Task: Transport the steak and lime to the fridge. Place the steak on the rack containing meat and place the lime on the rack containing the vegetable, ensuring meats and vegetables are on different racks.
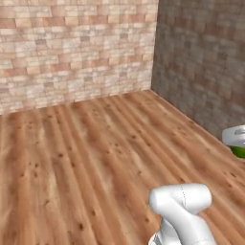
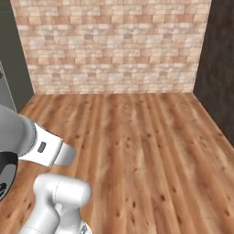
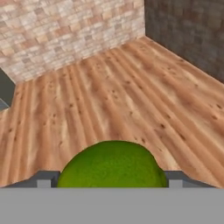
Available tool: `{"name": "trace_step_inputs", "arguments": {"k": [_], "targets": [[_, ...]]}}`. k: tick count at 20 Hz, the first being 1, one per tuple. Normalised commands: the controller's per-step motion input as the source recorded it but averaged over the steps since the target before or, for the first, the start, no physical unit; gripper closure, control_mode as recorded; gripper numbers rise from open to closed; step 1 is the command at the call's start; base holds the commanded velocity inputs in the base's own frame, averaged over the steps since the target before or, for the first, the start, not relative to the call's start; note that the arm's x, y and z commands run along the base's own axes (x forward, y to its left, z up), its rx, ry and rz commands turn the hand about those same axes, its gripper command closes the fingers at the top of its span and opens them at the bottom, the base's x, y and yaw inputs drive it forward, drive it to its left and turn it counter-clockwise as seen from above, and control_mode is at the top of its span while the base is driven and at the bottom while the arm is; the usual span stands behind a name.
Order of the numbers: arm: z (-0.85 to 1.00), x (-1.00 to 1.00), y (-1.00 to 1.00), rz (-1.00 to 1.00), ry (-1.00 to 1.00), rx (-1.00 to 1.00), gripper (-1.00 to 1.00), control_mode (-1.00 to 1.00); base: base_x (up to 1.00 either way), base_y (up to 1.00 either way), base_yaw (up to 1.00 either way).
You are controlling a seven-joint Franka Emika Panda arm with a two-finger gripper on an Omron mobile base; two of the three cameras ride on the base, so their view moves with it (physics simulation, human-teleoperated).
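The smooth green round lime (image 3: pixel 112 164) sits between the dark finger tips of the two-finger gripper (image 3: pixel 112 177), apparently held with jaws wide, above the brown wooden plank floor (image 3: pixel 109 100). Carry it level toward the fridge.

This is a rendered indoor room, home-like in finish: a bare wooden plank floor (image 1: pixel 95 158) runs to a pale brick wall (image 2: pixel 114 45), which meets a darker grey stone wall (image 1: pixel 206 62) at the corner. A grey panel (image 2: pixel 7 91) stands at the left edge.
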Motion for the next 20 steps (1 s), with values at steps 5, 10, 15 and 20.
{"name": "trace_step_inputs", "arguments": {"k": [5,10,15,20], "targets": [[0.00,0.00,0.00,0.00,0.00,0.00,1.00,1.00,1.00,1.00,0.00],[0.00,0.00,0.00,0.00,0.00,0.00,1.00,1.00,0.88,1.00,0.00],[0.00,0.00,0.00,0.00,0.00,0.00,1.00,1.00,0.40,1.00,0.00],[0.00,0.00,0.00,0.00,0.00,0.00,1.00,1.00,-0.29,1.00,0.03]]}}
